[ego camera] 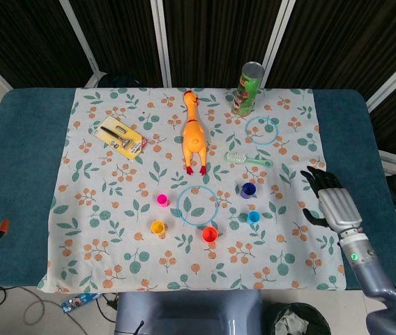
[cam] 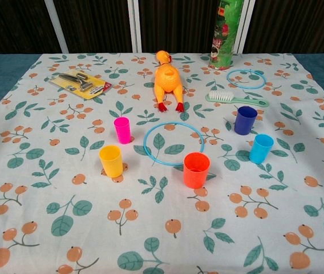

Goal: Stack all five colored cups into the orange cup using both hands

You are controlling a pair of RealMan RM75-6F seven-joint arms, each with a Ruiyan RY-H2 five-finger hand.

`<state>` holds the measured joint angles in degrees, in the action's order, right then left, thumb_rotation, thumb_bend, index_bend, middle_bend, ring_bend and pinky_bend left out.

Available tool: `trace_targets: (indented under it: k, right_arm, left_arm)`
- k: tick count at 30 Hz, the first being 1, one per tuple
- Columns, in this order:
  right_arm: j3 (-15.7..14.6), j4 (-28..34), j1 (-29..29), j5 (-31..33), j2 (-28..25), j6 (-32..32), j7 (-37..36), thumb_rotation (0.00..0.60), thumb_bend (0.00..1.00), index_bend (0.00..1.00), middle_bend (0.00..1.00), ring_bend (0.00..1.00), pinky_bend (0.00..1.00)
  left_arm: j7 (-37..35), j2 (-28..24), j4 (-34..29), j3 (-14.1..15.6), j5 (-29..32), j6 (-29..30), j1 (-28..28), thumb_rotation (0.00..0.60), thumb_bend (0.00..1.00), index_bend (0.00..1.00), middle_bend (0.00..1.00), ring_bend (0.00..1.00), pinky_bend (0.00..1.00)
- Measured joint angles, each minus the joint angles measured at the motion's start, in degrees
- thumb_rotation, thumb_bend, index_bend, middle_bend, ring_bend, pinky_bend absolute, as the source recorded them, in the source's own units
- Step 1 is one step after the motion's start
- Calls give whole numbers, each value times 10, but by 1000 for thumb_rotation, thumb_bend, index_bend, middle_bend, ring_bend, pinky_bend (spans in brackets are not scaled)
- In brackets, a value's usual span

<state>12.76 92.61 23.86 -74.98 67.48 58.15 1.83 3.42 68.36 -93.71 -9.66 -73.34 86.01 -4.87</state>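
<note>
All the cups stand upright and apart on the floral cloth. The orange cup [ego camera: 210,234] [cam: 196,169] is nearest the front. The yellow cup [ego camera: 157,227] [cam: 111,160] and pink cup [ego camera: 162,200] [cam: 122,129] are to its left. The dark blue cup [ego camera: 247,190] [cam: 245,120] and light blue cup [ego camera: 254,217] [cam: 260,148] are to its right. My right hand [ego camera: 330,202] hovers over the cloth's right edge, right of the light blue cup, fingers spread and holding nothing. It does not show in the chest view. My left hand is at the far left edge of the head view.
A large blue ring [ego camera: 197,205] lies between the cups. Behind it are a rubber chicken [ego camera: 193,134], a green brush [ego camera: 248,160], a small blue ring [ego camera: 262,130] and a green can [ego camera: 247,88]. A carded tool [ego camera: 120,137] lies at the back left.
</note>
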Motion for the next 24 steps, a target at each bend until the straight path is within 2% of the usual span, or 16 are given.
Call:
trace_targets:
  k: [5, 11, 18, 24]
  right_arm:
    - [22, -2, 60, 71, 21, -62, 38, 600, 427, 140, 3, 0, 86]
    - [33, -49, 113, 164, 72, -118, 85, 600, 427, 181, 3, 0, 86]
    - [19, -90, 169, 238, 110, -166, 152, 600, 427, 227, 2, 0, 85]
    - [9, -108, 189, 271, 136, -173, 165, 600, 428, 262, 3, 0, 85]
  left_arm:
    - [-4, -2, 1, -1, 3, -3, 0, 600, 231, 34, 0, 0, 0]
    - [-10, -4, 4, -4, 10, -8, -1, 600, 231, 34, 0, 0, 0]
    - [-14, -5, 8, -8, 18, -14, -3, 600, 231, 34, 0, 0, 0]
    - [-18, -6, 8, -9, 18, -14, -3, 600, 231, 34, 0, 0, 0]
